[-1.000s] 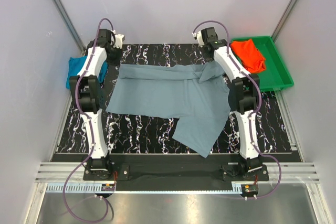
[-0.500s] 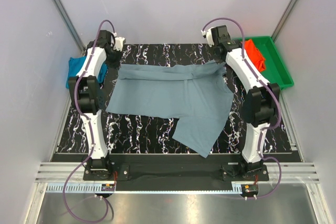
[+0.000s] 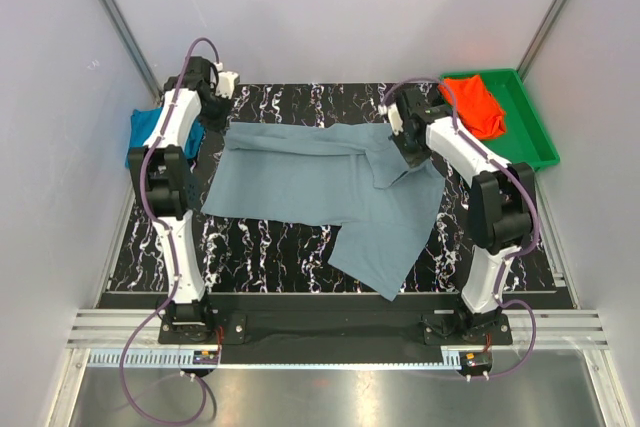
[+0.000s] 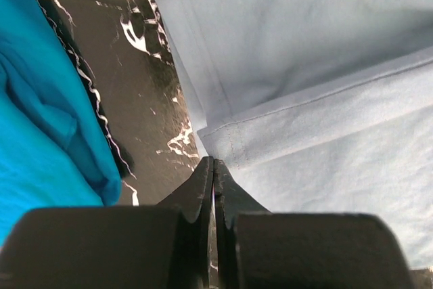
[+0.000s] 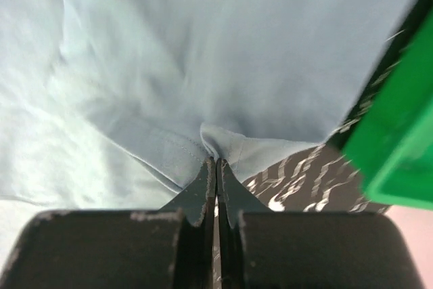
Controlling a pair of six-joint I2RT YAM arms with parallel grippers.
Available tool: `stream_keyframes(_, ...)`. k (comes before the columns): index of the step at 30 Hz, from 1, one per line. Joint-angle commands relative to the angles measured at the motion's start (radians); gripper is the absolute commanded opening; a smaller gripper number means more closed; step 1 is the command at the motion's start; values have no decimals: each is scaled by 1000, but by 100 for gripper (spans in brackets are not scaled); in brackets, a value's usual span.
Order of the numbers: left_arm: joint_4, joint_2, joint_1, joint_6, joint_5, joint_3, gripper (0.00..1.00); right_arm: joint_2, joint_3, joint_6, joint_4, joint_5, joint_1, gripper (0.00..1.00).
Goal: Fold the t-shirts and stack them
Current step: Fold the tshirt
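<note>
Left claw (image 4: pixel 212 164) has its jaws pressed together at the far left corner of the grey-blue t-shirt (image 3: pixel 300 182), where a folded-over band of cloth meets the layer beneath. The hemmed corner runs right into the fingertips, so the claw appears to nip that corner. Just to the left of this claw lies bare table (image 3: pixel 260 247), black with white veining. Beyond that strip is the teal-blue t-shirt (image 3: pixel 145 129), bunched at the table's left edge and partly hidden by the left arm in the overhead view.

Right claw (image 5: pixel 215 162) is likewise closed tight, gripping the same shirt's hem at its far right side. The cloth puckers into a small peak where it enters the fingertips. From there a raised ridge of fabric runs back across the shirt toward the middle.

The grey-blue shirt is spread across the middle of the table between the two arms. Its far edge is turned over into a long band, and one loose flap reaches down toward the near edge on the right.

Just to the right of the right claw stands the green tray (image 3: pixel 530 137) at the far right corner. The orange-red t-shirt (image 3: pixel 475 105) lies crumpled in it.
</note>
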Motion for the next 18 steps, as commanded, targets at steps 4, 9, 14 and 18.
stream_keyframes(4, 18, -116, 10, 17, 10, -91, 2, -78, -104, 21, 10, -39, 6, 0)
stream_keyframes(9, 17, -120, 10, 3, 12, -136, 2, -72, -118, 4, 19, -22, 3, 0)
stream_keyframes(14, 26, -137, 10, -12, 22, -189, 0, -66, -136, 0, 32, -16, 0, 0)
stream_keyframes(18, 18, -140, 11, -25, 33, -222, 0, -61, -153, -7, 29, -15, -6, 0)
